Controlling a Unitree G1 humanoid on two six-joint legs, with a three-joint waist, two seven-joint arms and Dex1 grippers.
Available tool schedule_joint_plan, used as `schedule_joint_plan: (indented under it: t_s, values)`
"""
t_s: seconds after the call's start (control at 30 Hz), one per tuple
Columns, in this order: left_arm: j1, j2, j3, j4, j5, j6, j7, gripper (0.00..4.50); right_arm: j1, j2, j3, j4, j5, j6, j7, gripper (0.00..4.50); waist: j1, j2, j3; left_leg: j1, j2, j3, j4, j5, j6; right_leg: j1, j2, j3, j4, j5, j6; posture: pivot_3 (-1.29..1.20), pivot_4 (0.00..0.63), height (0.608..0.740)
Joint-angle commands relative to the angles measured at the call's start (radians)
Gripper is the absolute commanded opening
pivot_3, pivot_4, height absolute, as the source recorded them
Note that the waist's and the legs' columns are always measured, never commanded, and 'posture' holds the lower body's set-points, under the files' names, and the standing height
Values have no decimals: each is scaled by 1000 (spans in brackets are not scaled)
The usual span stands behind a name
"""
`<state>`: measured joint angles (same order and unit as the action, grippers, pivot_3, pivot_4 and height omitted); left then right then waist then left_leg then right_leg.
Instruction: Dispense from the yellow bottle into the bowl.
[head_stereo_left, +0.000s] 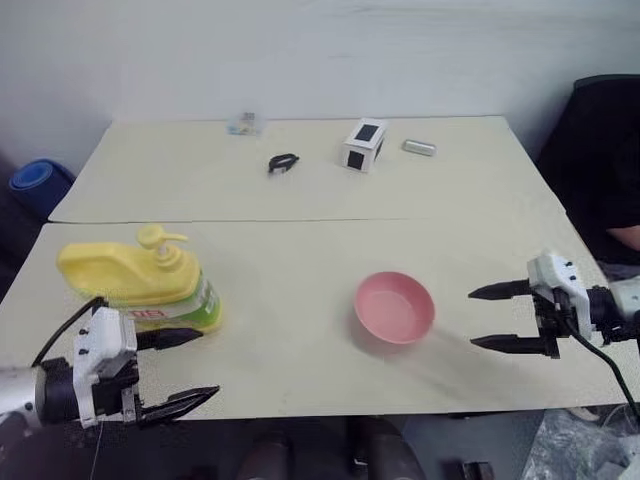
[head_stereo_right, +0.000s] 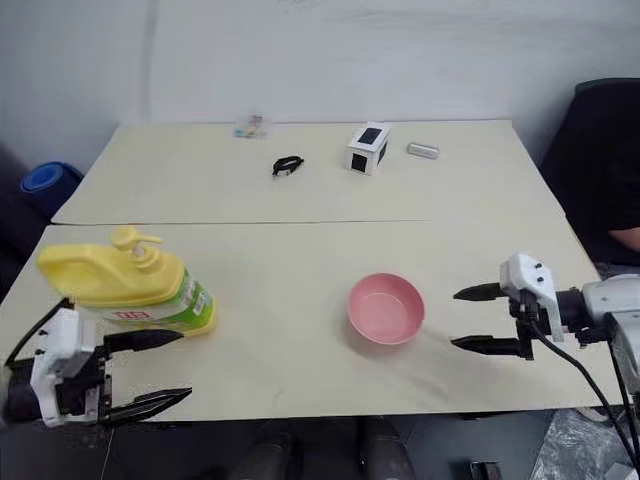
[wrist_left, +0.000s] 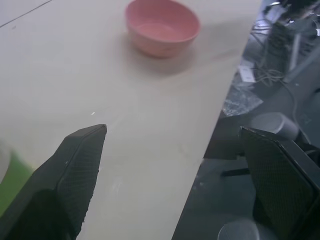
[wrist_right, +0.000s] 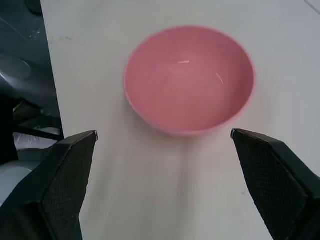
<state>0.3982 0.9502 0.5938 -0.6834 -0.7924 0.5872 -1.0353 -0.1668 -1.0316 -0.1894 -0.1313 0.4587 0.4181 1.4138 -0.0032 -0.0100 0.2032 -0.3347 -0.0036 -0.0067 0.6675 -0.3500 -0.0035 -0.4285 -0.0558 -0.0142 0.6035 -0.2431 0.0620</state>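
Yellow bottle (head_stereo_left: 135, 280) lower left, bowl (head_stereo_left: 394, 306) centre-right, well apart; both grippers, left (head_stereo_left: 178, 370) & right (head_stereo_left: 500, 316), spread wide, empty: bring bowl under pump nozzle before pressing

The yellow bottle (head_stereo_left: 132, 278) is seen as smooth moulded plastic with a soft sheen, and a glossy printed label is wrapped round its lower body. The bowl (wrist_right: 189, 80) is shown as plain pink plastic, smooth inside, with small bright glints caught on its wall. The table (head_stereo_left: 300, 200) is finished in a pale, matt, even laminate-like surface, while the fingers (wrist_right: 280, 182) of the right gripper (head_stereo_left: 497, 317) are faced with black, finely cross-hatched matt pads.
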Motion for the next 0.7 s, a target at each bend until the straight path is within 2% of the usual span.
schedule_joint_plan:
  t_s: [0.03, 0.13, 0.23, 0.43, 0.53, 0.7]
  values:
    - [-107, 57, -55, -68, -68, 43, 25, 4500, 16, 17, -12, -209, 58, 90, -105, 4469, -1, 0, 0, 0, 0, 1, 0, 0, 0, 0, 1, 1, 0, 0, 0, 0, 150, 740]
    - [-223, 100, -152, -87, -91, 67, 30, 4500, 41, 48, 51, -341, 30, 133, -207, 4469, 2, 0, 0, 0, 0, 1, 0, 1, -1, 0, 2, 2, 0, 0, 0, 0, 150, 740]
    - [-291, 108, -234, -90, -72, 69, 33, 4500, 51, 96, 119, -404, -13, 171, -325, 3906, 0, 0, 0, 0, 0, 2, 0, 1, -2, 0, 2, 3, 0, 0, 0, 0, 150, 740]
    - [-329, 104, -317, -90, -29, 54, 22, 4500, 83, 145, 250, -457, -126, 147, -446, 1840, 1, 0, 0, 0, -1, 2, 0, 1, -2, -4, 2, 4, 0, 1, 1, 0, 150, 740]
    - [-328, 104, -339, -86, 3, 38, 15, 4500, 62, 175, 323, -431, -204, 116, -497, 1840, 1, -1, 0, 0, -1, 2, 0, 1, -1, -5, 2, 4, 0, 1, 2, 0, 150, 740]
    - [-320, 94, -340, -86, 19, 29, 16, 4500, 43, 209, 367, -391, -269, 98, -549, 1840, 1, -1, 0, 0, 0, 2, 0, 1, -1, -5, 10, 6, -1, 1, 1, 0, 150, 740]
